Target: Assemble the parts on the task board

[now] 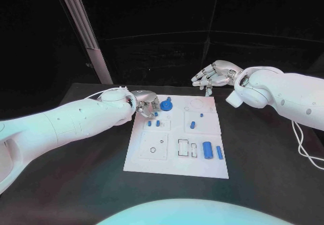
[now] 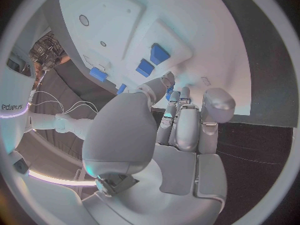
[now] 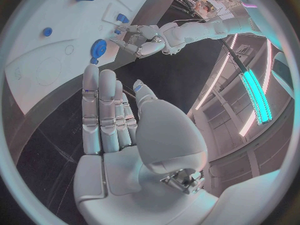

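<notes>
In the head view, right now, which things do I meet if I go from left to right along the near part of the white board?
Small black ring mark → black rectangular outline → large blue cylinder → thin blue pin, all on the task board.

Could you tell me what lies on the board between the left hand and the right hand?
In the head view, a round blue part stands on the task board just beside the left hand; from there to the right hand the white board carries only faint outlines.
</notes>
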Controlling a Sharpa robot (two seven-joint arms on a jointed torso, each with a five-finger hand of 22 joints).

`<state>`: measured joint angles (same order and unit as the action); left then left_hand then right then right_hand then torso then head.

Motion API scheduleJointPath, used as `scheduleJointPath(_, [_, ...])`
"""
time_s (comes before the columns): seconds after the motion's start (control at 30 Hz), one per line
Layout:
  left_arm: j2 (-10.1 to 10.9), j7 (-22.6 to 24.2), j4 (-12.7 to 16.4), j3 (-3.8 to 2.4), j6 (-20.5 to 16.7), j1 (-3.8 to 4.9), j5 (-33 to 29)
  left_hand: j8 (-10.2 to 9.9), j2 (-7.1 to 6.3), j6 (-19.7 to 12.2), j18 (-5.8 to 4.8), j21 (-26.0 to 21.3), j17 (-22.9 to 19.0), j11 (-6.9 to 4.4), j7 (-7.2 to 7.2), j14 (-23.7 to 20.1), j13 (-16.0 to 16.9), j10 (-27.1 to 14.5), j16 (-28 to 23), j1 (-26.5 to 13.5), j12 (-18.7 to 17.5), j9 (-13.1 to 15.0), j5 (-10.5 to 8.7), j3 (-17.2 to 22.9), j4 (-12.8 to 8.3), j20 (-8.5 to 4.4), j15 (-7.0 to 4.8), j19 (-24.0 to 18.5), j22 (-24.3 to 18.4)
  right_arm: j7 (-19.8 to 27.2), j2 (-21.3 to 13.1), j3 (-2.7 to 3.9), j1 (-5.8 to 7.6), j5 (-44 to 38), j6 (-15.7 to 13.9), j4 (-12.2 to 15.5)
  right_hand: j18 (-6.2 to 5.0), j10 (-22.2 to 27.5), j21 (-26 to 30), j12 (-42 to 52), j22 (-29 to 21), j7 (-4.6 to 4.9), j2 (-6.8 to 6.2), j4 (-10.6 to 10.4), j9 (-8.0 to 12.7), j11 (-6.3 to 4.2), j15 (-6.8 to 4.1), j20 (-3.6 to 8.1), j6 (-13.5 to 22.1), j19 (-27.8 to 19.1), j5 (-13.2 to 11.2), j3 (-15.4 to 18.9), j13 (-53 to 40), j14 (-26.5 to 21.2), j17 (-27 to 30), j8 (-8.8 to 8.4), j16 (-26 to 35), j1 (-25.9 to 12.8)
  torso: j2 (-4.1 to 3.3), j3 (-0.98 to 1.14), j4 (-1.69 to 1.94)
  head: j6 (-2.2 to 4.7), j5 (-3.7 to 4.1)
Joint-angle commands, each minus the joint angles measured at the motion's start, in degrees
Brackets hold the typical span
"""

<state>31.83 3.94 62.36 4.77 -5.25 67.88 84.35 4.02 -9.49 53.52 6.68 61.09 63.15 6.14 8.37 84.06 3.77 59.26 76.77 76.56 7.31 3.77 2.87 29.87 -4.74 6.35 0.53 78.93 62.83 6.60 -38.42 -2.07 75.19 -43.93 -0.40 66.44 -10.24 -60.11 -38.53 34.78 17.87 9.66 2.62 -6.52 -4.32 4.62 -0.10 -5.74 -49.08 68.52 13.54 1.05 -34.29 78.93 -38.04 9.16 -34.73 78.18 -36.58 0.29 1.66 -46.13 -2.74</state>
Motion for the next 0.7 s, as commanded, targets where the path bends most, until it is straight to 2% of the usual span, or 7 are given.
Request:
scheduleJointPath(0.03, [0.6, 0.9, 0.3, -0.01, -2.0, 0.07, -1.5, -0.4, -0.05, -0.4, 0.02, -0.2, 0.0, -0.01, -0.11, 0.2, 0.0, -0.2, -0.3, -0.3, -0.3, 0.0, 0.11, -0.4, 0.0, 0.05, 0.35, -0.4, -0.1, 0.2, -0.1, 0.02, 0.12, -3.6, -1.3, 0.0, -0.30, 1.4, 0.4, -1.7, -0.2, 0.13, -0.09, 0.4, -0.2, 0.03, 0.07, -0.05, -0.2, 0.3, 0.1, -0.6, 1.2, -0.3, -0.2, 0.58, 0.4, 1.6, 0.00, -0.04, 0.03, 0.05, 0.12])
scheduleJointPath(0.27, [3.5, 5.8, 1.2, -0.14, -6.6, 0.16, -16.5, 0.2, 0.83, 0.6, 0.32, -1.5, -0.5, -0.10, 0.97, 0.0, 0.3, 0.4, -0.5, -1.1, 0.7, 0.2, 0.13, -1.2, 1.0, 0.19, 0.35, -0.8, -1.2, -0.3, -1.0, 0.02, -0.38, -18.4, -3.5, 0.5, -0.43, 2.7, -0.4, -11.0, 0.3, -0.20, -0.60, 4.4, -0.7, -0.03, -0.41, 0.70, -5.3, 1.9, -0.6, -5.1, 9.9, 1.2, -1.2, 2.53, 0.1, 6.9, 0.09, -0.01, 0.06, 0.36, 0.66])
scheduleJointPath(0.33, [4.9, 10.0, 1.6, -0.16, -7.3, 0.25, -28.7, 0.8, 1.63, 1.7, 1.44, -7.4, -7.4, 0.31, 1.48, -2.6, 0.3, 0.0, -4.4, -0.9, 1.1, 0.3, 0.16, -1.1, 1.3, 0.41, 0.58, -3.6, -6.3, -0.3, -1.4, 0.02, -0.91, -24.5, -5.4, 1.2, -0.24, 0.1, -1.7, -13.5, 1.1, -1.14, -1.45, 6.0, -0.6, -0.30, -1.11, 1.13, -7.1, 2.8, -0.4, -7.4, 12.9, 3.3, -3.9, 2.74, -3.3, 7.7, 0.10, 0.02, 0.03, 0.79, 1.44])
scheduleJointPath(0.4, [6.0, 12.9, 2.2, -0.16, -6.7, 0.28, -36.6, 1.5, 2.37, 3.0, 1.48, -7.7, -8.4, 0.25, 1.70, -3.1, 0.6, 1.2, -5.0, -0.6, 2.1, 0.6, 0.19, -0.8, 1.4, 0.45, 0.60, -3.9, -6.3, -0.7, -2.1, 0.02, -1.94, -32.8, -7.6, 2.6, -0.25, -1.9, -2.6, -15.3, 1.7, -1.44, -1.64, 6.8, -0.4, -0.85, -1.33, 1.50, -8.7, 3.0, -0.2, -9.8, 14.8, 4.0, -5.5, 2.76, -5.3, 7.7, 0.02, 0.01, -0.10, 1.34, 2.91])
scheduleJointPath(0.47, [6.9, 14.8, 3.0, -0.15, -6.2, 0.30, -43.0, 1.7, 2.44, 3.4, 1.63, -8.4, -9.2, 0.16, 1.66, -3.4, 0.7, 1.6, -5.4, -0.8, 2.6, 0.6, 0.15, -1.1, 1.6, 0.45, 0.61, -4.2, -6.9, -1.3, -2.5, 0.02, -2.61, -37.3, -8.6, 3.5, -0.32, -2.8, -3.1, -16.8, 2.0, -1.68, -2.52, 7.4, -0.3, -0.91, -1.28, 1.68, -9.4, 2.9, -0.3, -11.1, 16.1, 4.2, -5.7, 2.50, -5.6, 7.1, -0.03, -0.03, -0.09, 1.55, 3.41])
scheduleJointPath(0.57, [8.2, 18.0, 4.4, -0.13, -5.7, 0.30, -54.8, 1.9, 2.42, 3.5, 3.16, -16.8, -18.0, 0.23, 1.66, -7.7, 0.6, 0.9, -10.9, -0.9, 3.2, 0.4, 0.21, -1.9, 1.8, 0.57, 0.79, -8.8, -13.8, -2.8, -3.1, 0.02, -4.03, -44.7, -10.0, 5.1, -0.20, -4.2, -3.9, -19.8, 2.8, -1.49, -3.87, 8.2, 0.3, -0.77, -1.32, 1.57, -10.0, 2.6, -0.8, -14.3, 18.6, 4.3, -5.9, 1.44, -5.8, 5.4, 0.06, -0.04, 0.03, 1.69, 3.85])
scheduleJointPath(0.7, [9.6, 21.4, 6.6, -0.10, -5.5, 0.26, -67.9, 2.0, 2.71, 3.3, 3.81, -21.5, -24.6, 0.36, 1.64, -11.1, 0.5, 0.0, -15.1, -1.1, 3.7, 0.3, 0.15, -2.8, 2.2, 0.77, 0.90, -11.5, -17.4, -5.3, -3.5, 0.02, -5.62, -52.4, -10.9, 6.9, -0.15, -3.1, -4.4, -22.8, 3.2, -0.81, -5.18, 8.5, 0.7, -0.06, -0.75, 1.25, -8.1, 2.3, -1.8, -16.5, 20.8, 4.4, -6.2, -0.51, -6.2, 3.8, 0.02, 0.05, -0.06, 1.97, 3.99])
